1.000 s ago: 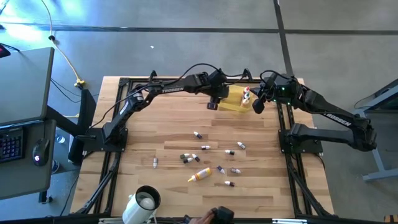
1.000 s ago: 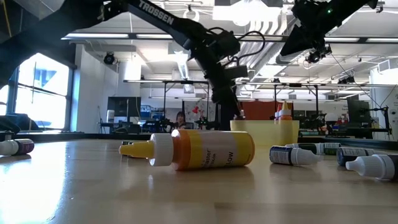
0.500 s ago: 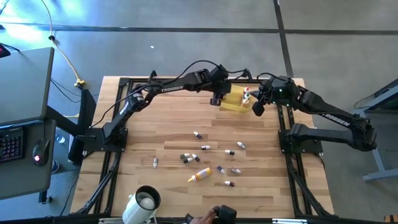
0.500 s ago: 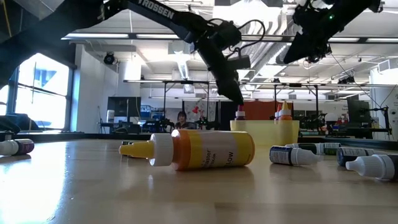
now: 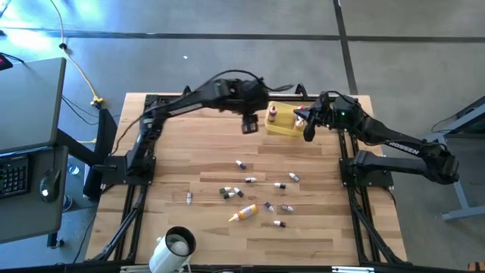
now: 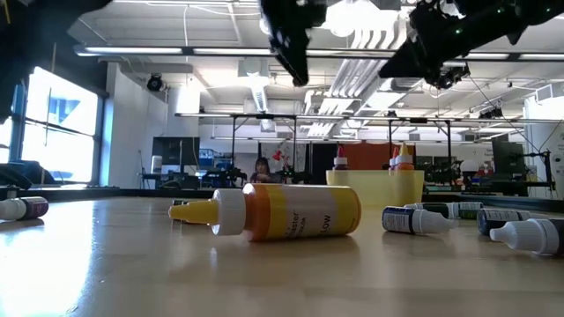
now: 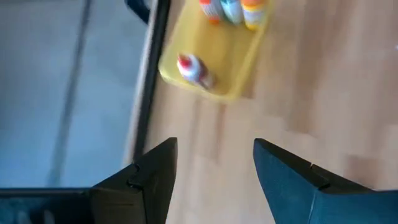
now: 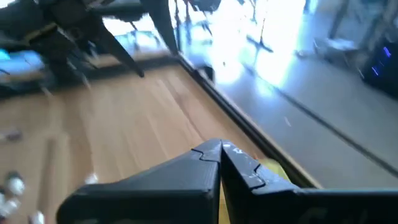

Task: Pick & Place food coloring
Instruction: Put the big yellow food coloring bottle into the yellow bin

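Observation:
The yellow tray (image 5: 285,126) lies near the table's far edge. A red-capped bottle (image 5: 273,115) stands at its left end, also clear in the left wrist view (image 7: 194,67). Three more bottles (image 7: 231,9) stand at its right end. Several small bottles (image 5: 250,191) and one larger yellow bottle (image 6: 286,211) lie loose on the near half of the table. My left gripper (image 5: 249,127) hangs high, just left of the tray, open and empty (image 7: 214,148). My right gripper (image 5: 308,130) hovers at the tray's right end, its fingers shut (image 8: 219,150).
A white mug (image 5: 176,246) lies near the table's near-left corner. The black arm frames run along the left and right sides of the table (image 5: 197,152). Bare wood lies between the tray and the loose bottles.
My left gripper has risen from the tray's left end and drawn away toward the table's left, leaving the red-capped bottle standing in the tray. My right gripper has shifted slightly left, toward the tray's right end.

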You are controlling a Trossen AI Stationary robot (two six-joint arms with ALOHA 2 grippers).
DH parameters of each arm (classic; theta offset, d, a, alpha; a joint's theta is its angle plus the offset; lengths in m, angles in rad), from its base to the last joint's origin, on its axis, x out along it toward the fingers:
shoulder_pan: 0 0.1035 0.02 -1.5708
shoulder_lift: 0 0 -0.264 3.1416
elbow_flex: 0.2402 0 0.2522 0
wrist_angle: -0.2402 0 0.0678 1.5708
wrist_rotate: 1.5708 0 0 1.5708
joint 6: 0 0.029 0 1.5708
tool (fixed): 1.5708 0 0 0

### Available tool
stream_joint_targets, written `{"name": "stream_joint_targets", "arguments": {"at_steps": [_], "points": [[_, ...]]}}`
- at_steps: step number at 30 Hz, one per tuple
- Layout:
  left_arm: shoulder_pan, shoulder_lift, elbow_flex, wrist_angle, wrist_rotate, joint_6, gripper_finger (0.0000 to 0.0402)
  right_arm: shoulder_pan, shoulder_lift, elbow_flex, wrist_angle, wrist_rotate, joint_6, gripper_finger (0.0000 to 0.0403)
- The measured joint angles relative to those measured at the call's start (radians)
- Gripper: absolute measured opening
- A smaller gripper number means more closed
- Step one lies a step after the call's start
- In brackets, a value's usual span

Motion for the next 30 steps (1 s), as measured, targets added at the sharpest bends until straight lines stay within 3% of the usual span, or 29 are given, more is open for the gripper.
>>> {"name": "stream_joint_targets", "arguments": {"at_steps": [5, 8, 18, 25, 30], "points": [[-0.020, -0.076, -0.010, -0.111, 0.046, -0.142, 0.0207, 0.009, 0.026, -0.065, 0.117, -0.206, -0.111, 0.0001], [-0.050, -0.115, -0.073, -0.109, 0.026, -0.189, 0.0207, 0.055, 0.065, -0.106, 0.127, -0.267, -0.101, 0.0008], [-0.174, -0.198, -0.414, 0.062, -0.060, -0.261, 0.0207, 0.309, 0.250, -0.147, 0.327, -0.221, -0.108, 0.0102], [-0.212, -0.349, -0.532, 0.023, -0.216, -0.421, 0.0207, 0.496, 0.359, -0.050, 0.314, -0.157, -0.091, 0.0147], [-0.265, -0.487, -0.709, 0.120, -0.349, -0.506, 0.0207, 0.589, 0.456, 0.061, 0.207, -0.078, -0.086, 0.0162]]}}
